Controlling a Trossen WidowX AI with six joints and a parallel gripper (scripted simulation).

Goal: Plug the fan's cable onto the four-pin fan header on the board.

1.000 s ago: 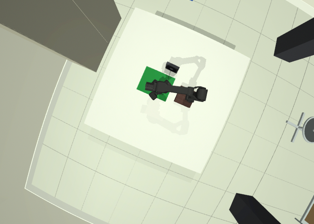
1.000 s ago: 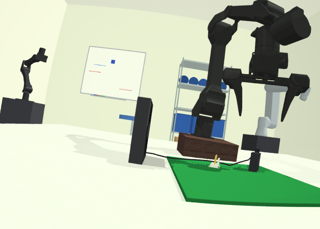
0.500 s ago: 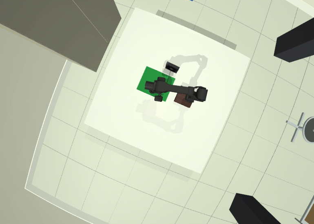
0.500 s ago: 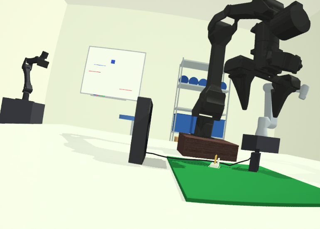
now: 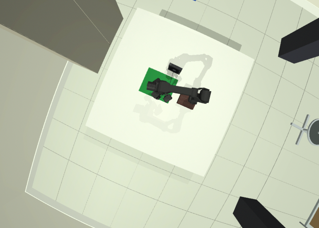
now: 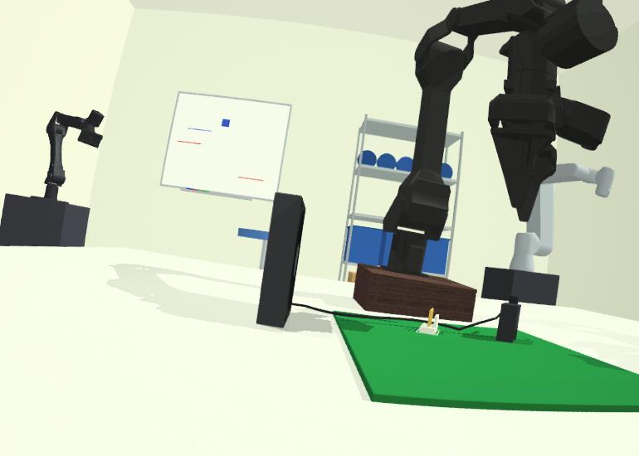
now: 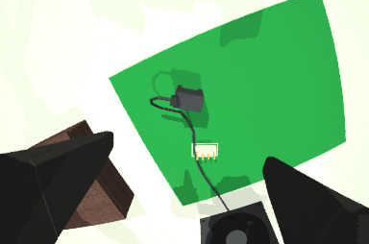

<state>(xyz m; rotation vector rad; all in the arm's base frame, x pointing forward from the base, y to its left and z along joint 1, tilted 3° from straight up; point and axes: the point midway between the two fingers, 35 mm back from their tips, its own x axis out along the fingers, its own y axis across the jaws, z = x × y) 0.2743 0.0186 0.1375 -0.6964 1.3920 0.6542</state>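
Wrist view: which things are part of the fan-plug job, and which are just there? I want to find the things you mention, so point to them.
Job:
- fan [image 5: 175, 68] [image 6: 280, 260] [image 7: 235, 224]
- cable [image 6: 368, 317] [image 7: 209, 182]
- plug [image 6: 508, 322] [image 7: 189, 100]
- four-pin header [image 6: 427, 329] [image 7: 206, 150]
- green board [image 5: 149, 76] [image 6: 464, 374] [image 7: 269, 92]
- gripper [image 5: 161, 97] [image 6: 522, 218] [image 7: 190, 154]

Just there:
- brown wooden block under the arm's base [image 5: 183, 101] [image 6: 412, 296] [image 7: 103, 193]

White counter [image 5: 113, 104] [image 6: 129, 379] [image 7: 62, 63], center of the top view; directly upon it: green board [image 5: 149, 77] [image 6: 464, 374] [image 7: 288, 73], upright black fan [image 5: 175, 68] [image 6: 280, 260] [image 7: 236, 224], dark wooden block [image 5: 184, 101] [image 6: 417, 296] [image 7: 103, 193].
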